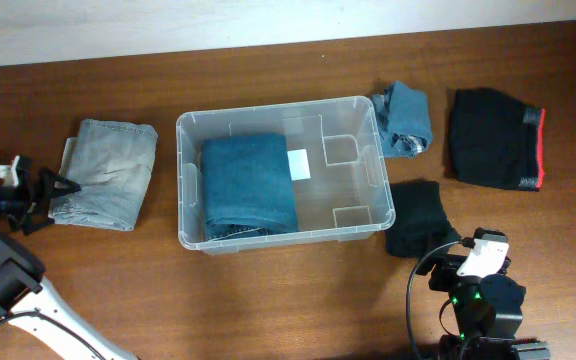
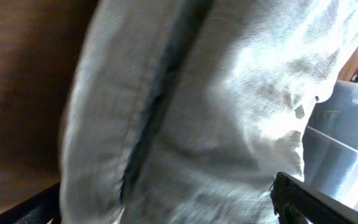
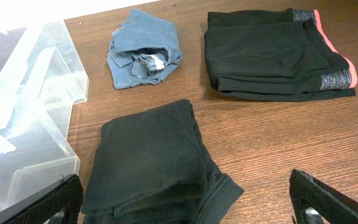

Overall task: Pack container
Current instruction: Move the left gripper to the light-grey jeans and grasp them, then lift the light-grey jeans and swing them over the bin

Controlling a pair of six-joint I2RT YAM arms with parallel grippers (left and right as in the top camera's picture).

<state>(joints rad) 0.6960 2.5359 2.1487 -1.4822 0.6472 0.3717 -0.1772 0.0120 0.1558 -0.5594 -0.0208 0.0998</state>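
Container [image 1: 353, 185] sits mouth-up, long axis left-right; left fingers [image 2: 316, 208] and right fingers [image 3: 334, 208] both spread apart.

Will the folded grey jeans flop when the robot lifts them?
Probably floppy: the folded grey denim garment is soft, creased cloth, so it would likely droop and unfold. Its thick stacked layers suggest some weight.

A folded blue garment [image 1: 249, 185] lies inside the container [image 1: 340, 192].

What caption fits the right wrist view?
Open right gripper facing a folded black cloth beside the container; blue garment and black shorts beyond.
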